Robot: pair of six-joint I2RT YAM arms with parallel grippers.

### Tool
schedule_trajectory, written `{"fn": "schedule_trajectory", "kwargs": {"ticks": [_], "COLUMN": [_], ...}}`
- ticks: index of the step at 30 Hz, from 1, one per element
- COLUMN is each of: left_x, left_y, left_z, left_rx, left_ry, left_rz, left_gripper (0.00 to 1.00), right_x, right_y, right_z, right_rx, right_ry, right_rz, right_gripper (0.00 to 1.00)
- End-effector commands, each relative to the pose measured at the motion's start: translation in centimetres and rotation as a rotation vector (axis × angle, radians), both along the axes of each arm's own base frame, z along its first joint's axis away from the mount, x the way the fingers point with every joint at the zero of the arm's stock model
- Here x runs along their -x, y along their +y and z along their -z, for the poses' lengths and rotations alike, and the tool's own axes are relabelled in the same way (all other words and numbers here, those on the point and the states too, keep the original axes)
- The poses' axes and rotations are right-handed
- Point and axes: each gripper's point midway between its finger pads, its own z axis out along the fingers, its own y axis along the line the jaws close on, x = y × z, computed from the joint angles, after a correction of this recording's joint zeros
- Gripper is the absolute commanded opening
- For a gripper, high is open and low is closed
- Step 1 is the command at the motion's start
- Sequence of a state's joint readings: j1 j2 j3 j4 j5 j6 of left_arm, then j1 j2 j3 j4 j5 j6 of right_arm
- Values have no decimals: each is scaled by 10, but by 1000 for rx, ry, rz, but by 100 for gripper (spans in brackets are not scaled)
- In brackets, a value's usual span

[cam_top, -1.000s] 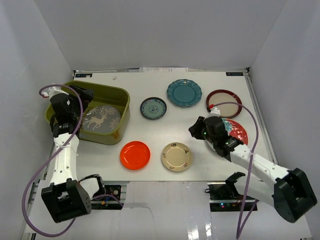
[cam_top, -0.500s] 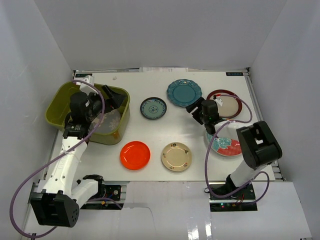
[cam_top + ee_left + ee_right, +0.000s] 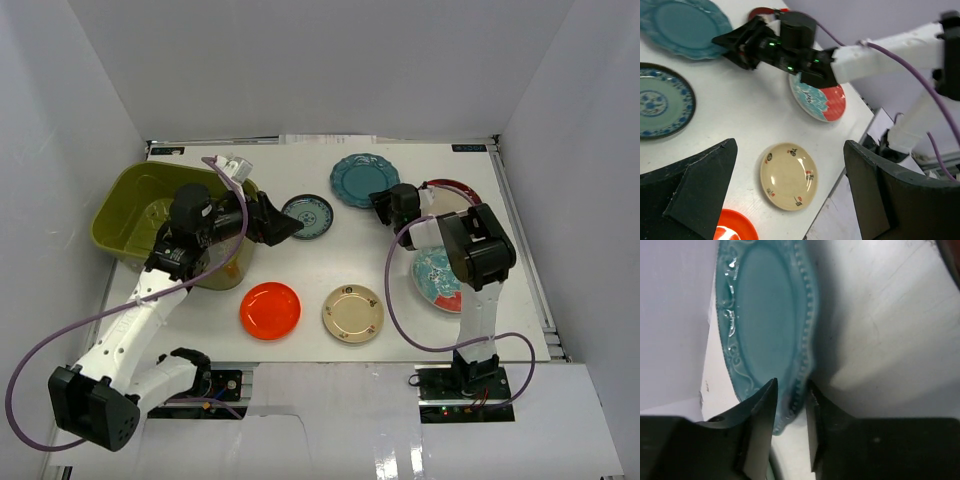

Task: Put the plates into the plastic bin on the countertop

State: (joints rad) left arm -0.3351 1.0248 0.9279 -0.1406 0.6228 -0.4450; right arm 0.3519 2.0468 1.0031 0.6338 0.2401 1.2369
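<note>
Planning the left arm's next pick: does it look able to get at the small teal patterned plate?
Probably yes: the open left gripper sits well above the level of the small teal patterned plate, with nothing between or on it.

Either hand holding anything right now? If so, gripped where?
Right hand pinches the teal scalloped plate by its rim, one finger on each face. Left hand is open and holds nothing.

Glossy glaze on a matt white countertop [image 3: 310,268]
The teal scalloped plate [image 3: 765,325] shines, its beaded rim in relief; the orange-red plate [image 3: 271,309] gleams smoothly; the olive-green bin [image 3: 112,205] looks like smooth plastic.
</note>
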Motion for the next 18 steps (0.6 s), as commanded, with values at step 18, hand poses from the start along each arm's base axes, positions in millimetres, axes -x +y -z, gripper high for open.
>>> {"fn": "schedule_trajectory", "kwargs": {"ticks": [18], "left_x": [-44], "left_y": [-42], "left_z": [-8], "left_rx": [150], "left_ry": [206], "left_rz": [15], "left_gripper": [98], "right_x": [35], "right_y": [-27], "right_z": [-265], "right_rx": [-205], "right_ry": [-642], "right_rz": [-174], "right_gripper": [8]}}
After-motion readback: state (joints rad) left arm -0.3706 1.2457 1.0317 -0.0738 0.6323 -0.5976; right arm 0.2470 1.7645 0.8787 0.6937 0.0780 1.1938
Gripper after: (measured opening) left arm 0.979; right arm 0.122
